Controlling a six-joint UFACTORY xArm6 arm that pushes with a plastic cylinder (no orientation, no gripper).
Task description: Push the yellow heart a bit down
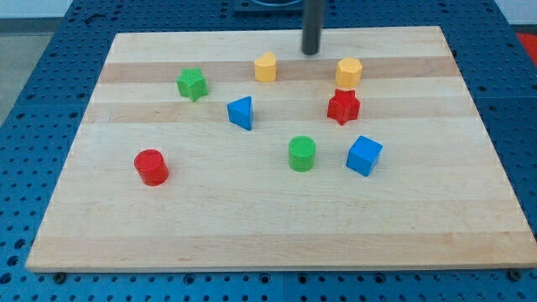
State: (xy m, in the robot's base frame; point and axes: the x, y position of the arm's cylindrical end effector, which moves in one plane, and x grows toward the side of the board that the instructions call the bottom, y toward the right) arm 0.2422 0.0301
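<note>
The yellow heart point(265, 67) lies near the top middle of the wooden board point(277, 226). My tip point(311, 53) is a dark rod end at the board's top edge, up and to the right of the heart and apart from it. A yellow hexagon point(349, 72) lies to the right of the tip and slightly lower. The tip touches no block.
A green star point(192, 84) lies left of the heart and a blue triangle point(241, 112) below it. A red star point(343, 106) sits just under the yellow hexagon. A green cylinder point(302, 154), a blue cube point(364, 155) and a red cylinder point(152, 167) lie lower down.
</note>
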